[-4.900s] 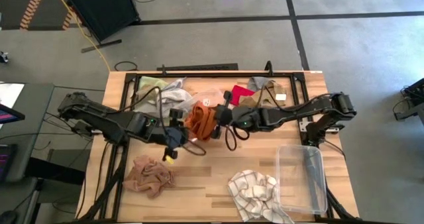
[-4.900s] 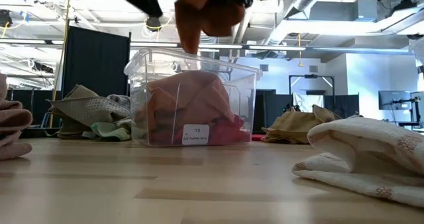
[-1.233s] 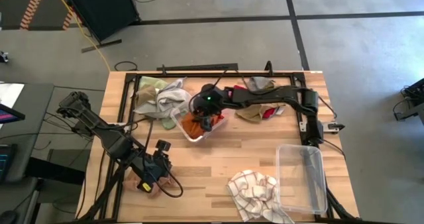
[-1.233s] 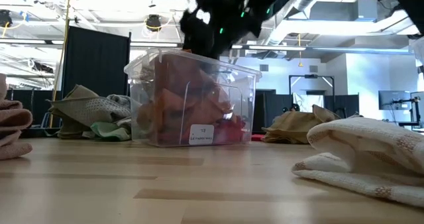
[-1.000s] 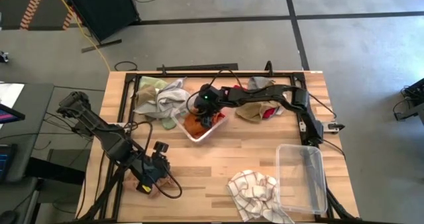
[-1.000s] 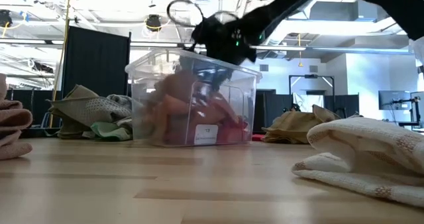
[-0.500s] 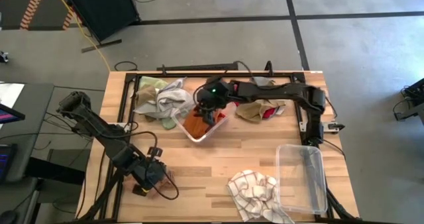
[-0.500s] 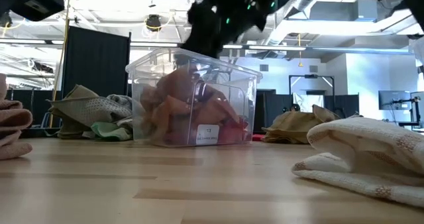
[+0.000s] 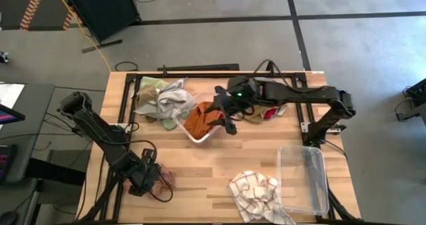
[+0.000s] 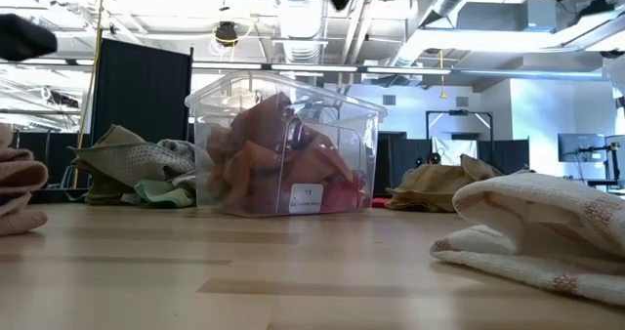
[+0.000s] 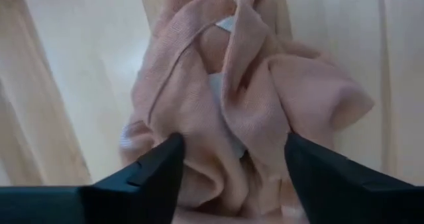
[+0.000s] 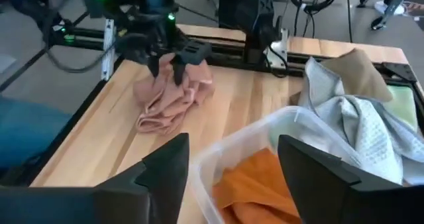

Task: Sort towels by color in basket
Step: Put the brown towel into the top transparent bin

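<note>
A clear bin (image 9: 200, 124) at the table's middle holds a rust-orange towel (image 9: 198, 120) and reddish cloth (image 10: 337, 188). My right gripper (image 12: 235, 177) hangs open just above the bin's right rim (image 9: 223, 116), with nothing between its fingers. Near the front left, my left gripper (image 11: 232, 177) points down, open, over a crumpled pinkish-tan towel (image 11: 245, 98) that lies on the table (image 9: 163, 178). A white checked towel (image 9: 256, 193) lies at the front. My left gripper comes from above with one finger (image 11: 156, 171) on each side of a raised fold (image 11: 228, 128) of the pinkish-tan towel. I cannot tell whether the fingers touch the cloth. The towel lies slack on the table.
A grey and pale green towel heap (image 9: 162, 95) lies at the back left. A tan-brown and a red towel (image 9: 261, 110) lie right of the bin. A second clear bin (image 9: 303, 180) stands at the front right. A black frame (image 9: 213, 75) runs along the table's far edge.
My right gripper has risen out of the middle bin and drawn toward the table's right, leaving the rust-orange towel inside. My left gripper has edged toward the near edge over the pinkish-tan towel, which stays on the table.
</note>
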